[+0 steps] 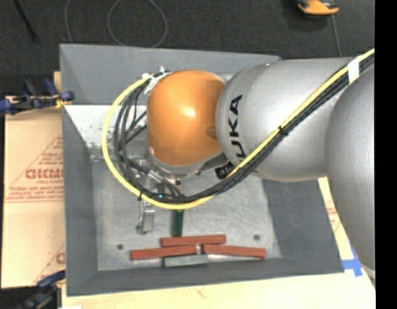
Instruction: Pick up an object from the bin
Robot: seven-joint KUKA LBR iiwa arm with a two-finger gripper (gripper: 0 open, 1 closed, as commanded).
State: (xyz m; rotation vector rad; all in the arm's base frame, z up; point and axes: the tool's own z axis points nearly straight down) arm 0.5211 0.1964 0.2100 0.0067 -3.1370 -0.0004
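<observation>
My gripper [161, 221] hangs over the front middle of the bin, below the orange wrist cover. Of its fingers only a silver one [145, 219] on the left shows; to the right of it is a dark green bar in the bin. Just in front of the fingertips lies a short red-brown bar [193, 241]. In front of it lie two separate red-brown bars, end to end, running left to right along the front wall. A thin grey bar [185, 261] lies against the front side of these two. The fingertips are a little short of the bars, apart from them.
The big silver arm with its yellow and black cables covers the back and right of the bin. Bare bin floor shows to the left of the fingers and to the right of the dark green bar.
</observation>
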